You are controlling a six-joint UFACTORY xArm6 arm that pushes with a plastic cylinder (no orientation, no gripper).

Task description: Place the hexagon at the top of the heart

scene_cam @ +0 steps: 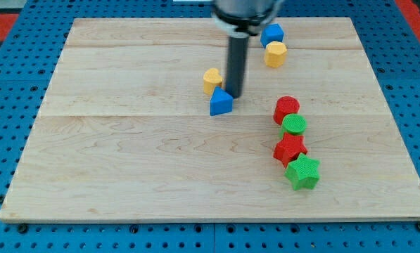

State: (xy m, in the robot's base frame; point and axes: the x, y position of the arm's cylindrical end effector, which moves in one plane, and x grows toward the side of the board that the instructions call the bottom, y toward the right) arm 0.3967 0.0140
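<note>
A yellow hexagon (275,53) sits near the view's top, right of centre, just below a blue cube (271,34). A yellow heart (212,79) lies left of it, near the board's middle top. A blue triangle (221,102) sits right below the heart. My tip (236,95) stands just right of the heart, at the blue triangle's upper right edge. It is well left of and below the yellow hexagon. The rod hides part of the board behind it.
On the right a column of blocks runs downward: a red cylinder (287,108), a green round block (293,126), a red star (289,149) and a green star (302,172). The wooden board (125,154) lies on a blue pegboard.
</note>
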